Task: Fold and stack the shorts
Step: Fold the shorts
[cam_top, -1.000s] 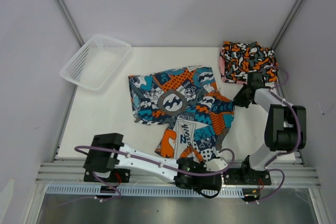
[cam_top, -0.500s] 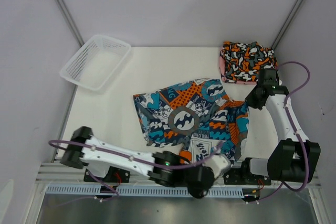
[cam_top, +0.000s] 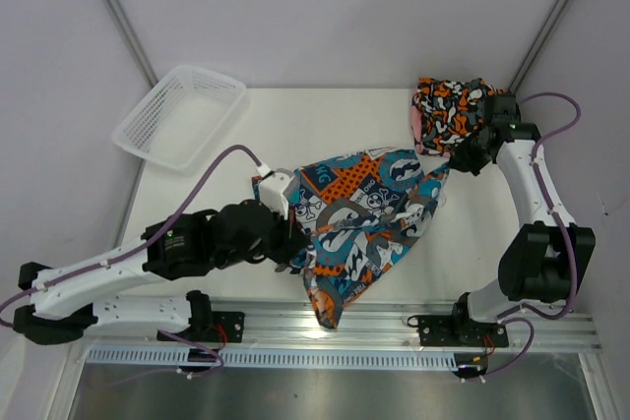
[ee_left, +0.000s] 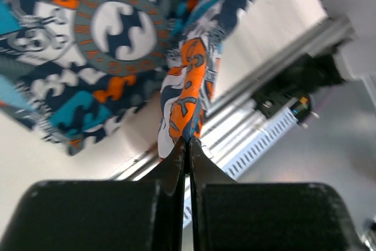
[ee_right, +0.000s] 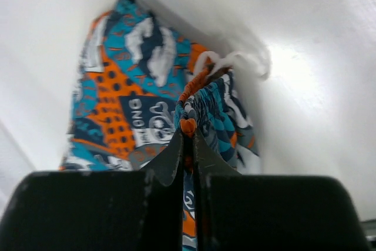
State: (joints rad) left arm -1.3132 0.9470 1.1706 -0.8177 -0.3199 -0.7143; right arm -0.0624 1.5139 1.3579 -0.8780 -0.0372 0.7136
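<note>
Pinching thin edges of the teal shorts [cam_top: 364, 213], stretched over the mid tabletop [cam_top: 197, 209], left gripper [ee_left: 188, 143] and right gripper [ee_right: 188, 135] risk losing them if pulled apart hard.

The left arm [cam_top: 118, 265] stretches high rightward, the right arm [cam_top: 527, 179] reaches far forward, both arms' fingers [ee_left: 174, 168] pinched shut.

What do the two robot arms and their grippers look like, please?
The left arm and right arm have white links and black joints. A purple cable runs loosely along each. The left gripper and right gripper have black, thin, tapering fingers on a black blocky body.
</note>
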